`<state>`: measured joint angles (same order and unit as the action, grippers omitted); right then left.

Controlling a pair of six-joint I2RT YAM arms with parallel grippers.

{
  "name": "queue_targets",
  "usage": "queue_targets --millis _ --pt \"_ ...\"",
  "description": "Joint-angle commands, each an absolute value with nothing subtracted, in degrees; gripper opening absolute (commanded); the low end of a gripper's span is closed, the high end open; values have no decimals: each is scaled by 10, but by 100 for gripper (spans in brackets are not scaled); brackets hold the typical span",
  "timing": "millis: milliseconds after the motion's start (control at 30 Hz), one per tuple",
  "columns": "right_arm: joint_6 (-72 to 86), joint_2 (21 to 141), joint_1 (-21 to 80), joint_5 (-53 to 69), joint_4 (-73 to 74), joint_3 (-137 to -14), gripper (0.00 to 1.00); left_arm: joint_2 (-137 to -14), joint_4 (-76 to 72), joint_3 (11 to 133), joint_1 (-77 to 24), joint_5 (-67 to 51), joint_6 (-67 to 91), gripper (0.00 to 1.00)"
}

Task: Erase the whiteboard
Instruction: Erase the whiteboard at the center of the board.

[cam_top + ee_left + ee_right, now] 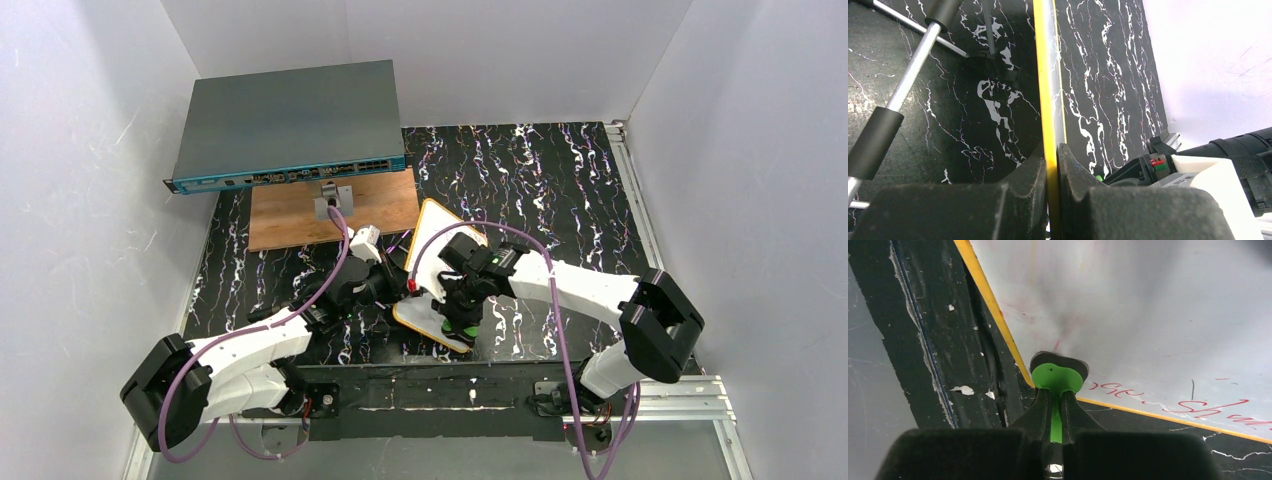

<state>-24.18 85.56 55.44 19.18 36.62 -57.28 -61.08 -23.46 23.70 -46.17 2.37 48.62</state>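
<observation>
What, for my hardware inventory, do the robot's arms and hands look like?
Both the left arm and right arm have white link shells with black joints, and a purple cable loops along each. The left hand and right hand have matte black tapered fingers.

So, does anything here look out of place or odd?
Only small things. The whiteboard lies askew to the table edges, its rim pinched by the left gripper. Faint pink smears mark it, and red writing shows along one edge, beside the eraser in the right gripper.
</observation>
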Motion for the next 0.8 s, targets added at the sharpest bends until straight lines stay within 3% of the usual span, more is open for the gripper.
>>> queue_targets --millis 0,200,367,767 --pt "-227 872 543 262 332 -592 1 -614 -222 229 -465 38 410 0" --pt "-167 837 429 190 272 -585 1 -616 -232 226 -464 30 411 0" --pt "-161 853 418 136 257 -580 1 -623 -239 227 -464 23 414 0" --pt "-266 863 564 282 348 -587 1 -618 -244 223 -462 23 418 0"
